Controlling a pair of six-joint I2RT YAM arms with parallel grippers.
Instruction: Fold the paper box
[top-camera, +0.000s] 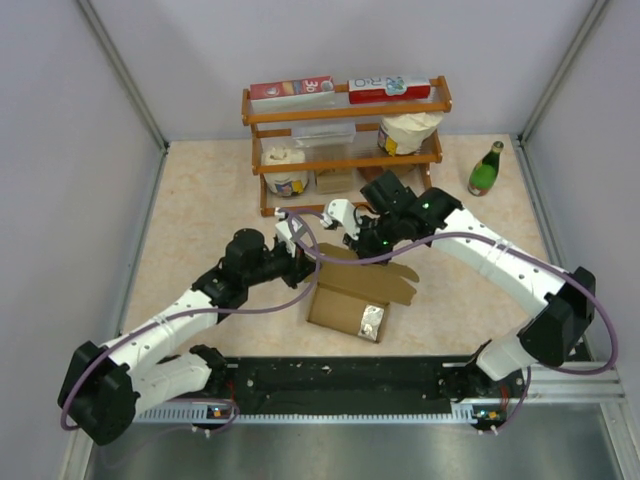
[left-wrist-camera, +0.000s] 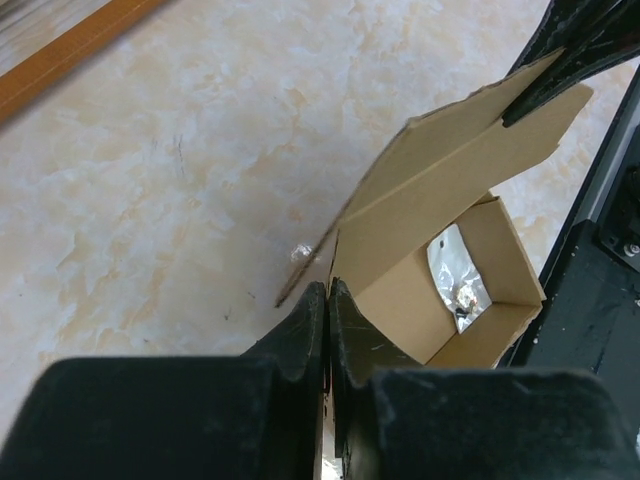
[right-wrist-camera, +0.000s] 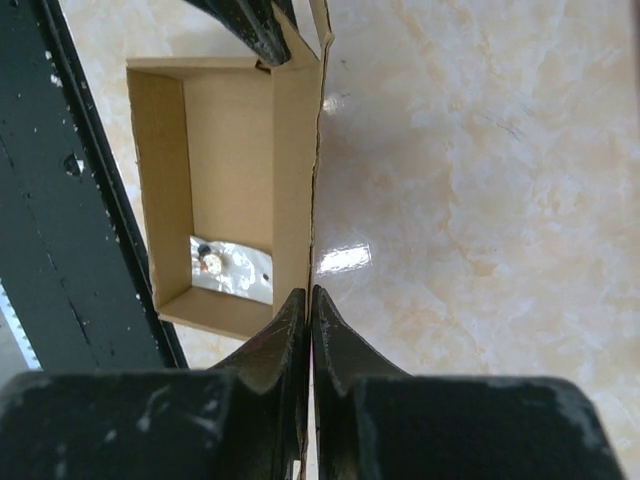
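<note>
My left gripper (left-wrist-camera: 328, 300) and right gripper (right-wrist-camera: 310, 305) are both pinched on the paper box (left-wrist-camera: 450, 190) flap, so I'd swing together, no twisting.

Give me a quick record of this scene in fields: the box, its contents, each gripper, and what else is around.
Box: paper box, open, on the table, lid flap raised
Inside: silver foil packet at one end
Left gripper: shut on the flap's edge
Right gripper: shut on the same flap, near the middle
Behind: wooden shelf, green bottle
</note>
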